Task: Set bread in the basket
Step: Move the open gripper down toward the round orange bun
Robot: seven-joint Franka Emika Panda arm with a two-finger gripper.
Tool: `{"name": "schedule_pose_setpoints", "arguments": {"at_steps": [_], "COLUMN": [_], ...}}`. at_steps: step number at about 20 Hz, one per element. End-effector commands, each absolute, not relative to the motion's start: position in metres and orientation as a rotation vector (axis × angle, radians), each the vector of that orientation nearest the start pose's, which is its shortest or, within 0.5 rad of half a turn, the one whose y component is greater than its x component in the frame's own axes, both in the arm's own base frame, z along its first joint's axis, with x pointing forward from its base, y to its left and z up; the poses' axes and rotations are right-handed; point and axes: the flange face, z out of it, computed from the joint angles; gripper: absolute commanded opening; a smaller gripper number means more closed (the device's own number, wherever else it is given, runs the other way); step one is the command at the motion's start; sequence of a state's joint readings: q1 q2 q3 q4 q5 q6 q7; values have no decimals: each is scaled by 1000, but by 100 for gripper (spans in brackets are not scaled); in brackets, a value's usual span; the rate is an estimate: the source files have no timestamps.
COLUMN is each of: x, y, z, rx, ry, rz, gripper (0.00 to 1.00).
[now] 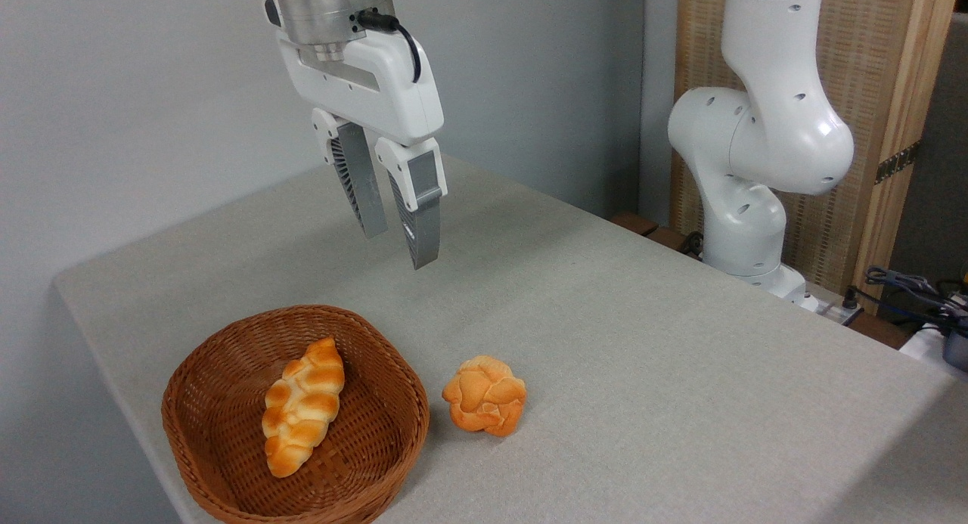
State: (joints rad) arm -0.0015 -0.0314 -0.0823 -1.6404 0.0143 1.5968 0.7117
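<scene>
The bun (485, 396) lay on the grey table (643, 342) in the lower middle of the frame, just right of the basket (227, 403) and outside it, its glossy orange knots facing up. The brown wicker basket sat at the lower left near the table's front edge, and a long braided loaf (303, 405) rested inside it. The claw (399, 244) hung in the upper middle of the frame, well above both, its fingers (420, 206) fully parted and holding nothing. The arm's white base (756, 153) stood at the upper right beyond the table.
</scene>
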Motion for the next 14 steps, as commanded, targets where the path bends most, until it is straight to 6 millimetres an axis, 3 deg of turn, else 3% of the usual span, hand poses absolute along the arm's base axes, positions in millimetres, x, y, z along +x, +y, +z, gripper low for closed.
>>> {"name": "schedule_pose_setpoints", "arguments": {"at_steps": [1, 12, 14], "x": [546, 545, 548], "y": [-30, -29, -28], "z": [616, 614, 600], "rx": [-2926, -2915, -2871], "ry": [1147, 1171, 1239], "rz": [7, 0, -12], "gripper": [100, 100, 100]}}
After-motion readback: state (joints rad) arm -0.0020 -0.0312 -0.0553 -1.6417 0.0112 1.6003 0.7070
